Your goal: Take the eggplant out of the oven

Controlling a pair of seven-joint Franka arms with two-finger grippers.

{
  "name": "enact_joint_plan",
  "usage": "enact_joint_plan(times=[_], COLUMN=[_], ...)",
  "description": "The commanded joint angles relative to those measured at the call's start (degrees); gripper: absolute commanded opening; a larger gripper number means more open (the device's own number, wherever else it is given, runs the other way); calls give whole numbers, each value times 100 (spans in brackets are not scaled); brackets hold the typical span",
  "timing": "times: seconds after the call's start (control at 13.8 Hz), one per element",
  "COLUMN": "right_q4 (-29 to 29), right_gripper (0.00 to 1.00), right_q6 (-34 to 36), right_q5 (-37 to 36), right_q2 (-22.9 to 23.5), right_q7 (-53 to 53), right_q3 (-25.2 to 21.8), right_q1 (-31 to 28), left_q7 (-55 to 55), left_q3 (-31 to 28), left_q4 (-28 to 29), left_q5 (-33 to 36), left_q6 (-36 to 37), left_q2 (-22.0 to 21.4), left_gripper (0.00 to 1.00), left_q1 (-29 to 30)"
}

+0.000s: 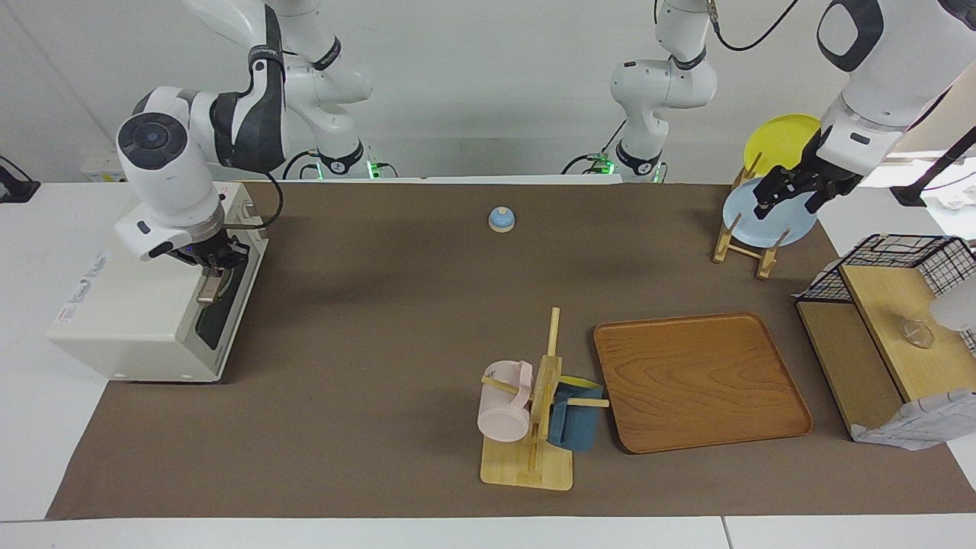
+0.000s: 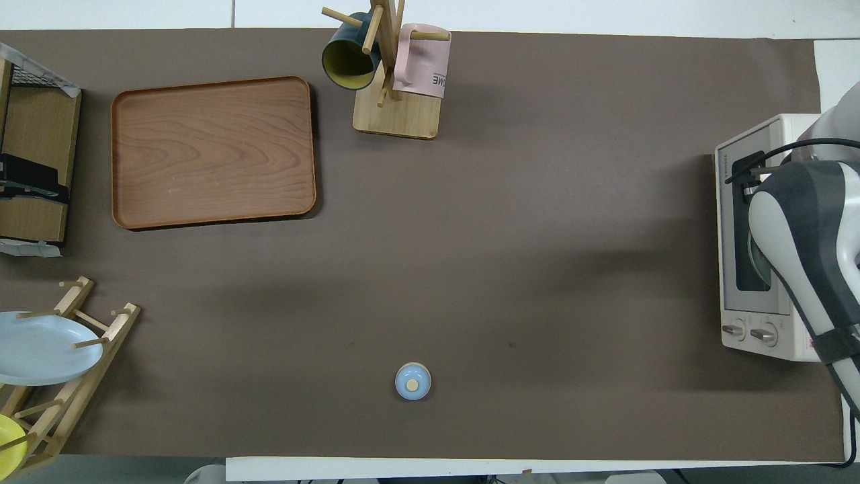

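Observation:
The cream-white oven (image 1: 137,320) stands at the right arm's end of the table, and its dark glass door (image 1: 221,313) looks closed. It also shows in the overhead view (image 2: 732,255). The eggplant is hidden; no view shows it. My right gripper (image 1: 213,267) is down at the top of the oven's front, at the beige bar handle (image 1: 207,290). In the overhead view the right arm covers the gripper. My left gripper (image 1: 793,197) is open and empty, raised over the plate rack (image 1: 751,236).
A small blue bell (image 1: 502,219) sits mid-table near the robots. A mug tree (image 1: 534,427) with a pink and a blue mug stands beside a wooden tray (image 1: 698,381). A wooden shelf with a wire basket (image 1: 892,305) is at the left arm's end.

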State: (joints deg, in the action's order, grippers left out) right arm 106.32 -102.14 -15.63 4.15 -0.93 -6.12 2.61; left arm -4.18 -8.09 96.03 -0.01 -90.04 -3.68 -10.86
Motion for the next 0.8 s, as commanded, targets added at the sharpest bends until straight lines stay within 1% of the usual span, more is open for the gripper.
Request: enact_joint_plan(times=[0.0, 0.15, 0.22, 0.36, 0.58, 0.73], right_q4=[248, 371, 389, 389, 389, 407], right_gripper=[0, 0, 0, 0, 0, 0], right_q6=[-191, -665, -832, -1298, -1782, -1845], right_q5=[-72, -10, 68, 533, 605, 675], right_q2=[-2, 138, 278, 656, 1087, 1158], right_q7=[32, -29, -134, -398, -837, -1049], right_q3=[31, 40, 58, 75, 84, 110], right_q1=[-50, 11, 20, 274, 678, 741], left_q7=[-22, -31, -22, -22, -22, -22], left_q3=[9, 9, 9, 9, 9, 9], left_q4=[-5, -6, -6, 3, 3, 3], left_q5=[97, 97, 97, 97, 97, 97], left_q6=[92, 92, 92, 92, 83, 83], left_q2=[-45, -45, -45, -45, -45, -45], left_gripper=[100, 100, 100, 100, 100, 100], left_q1=[13, 13, 13, 13, 13, 22])
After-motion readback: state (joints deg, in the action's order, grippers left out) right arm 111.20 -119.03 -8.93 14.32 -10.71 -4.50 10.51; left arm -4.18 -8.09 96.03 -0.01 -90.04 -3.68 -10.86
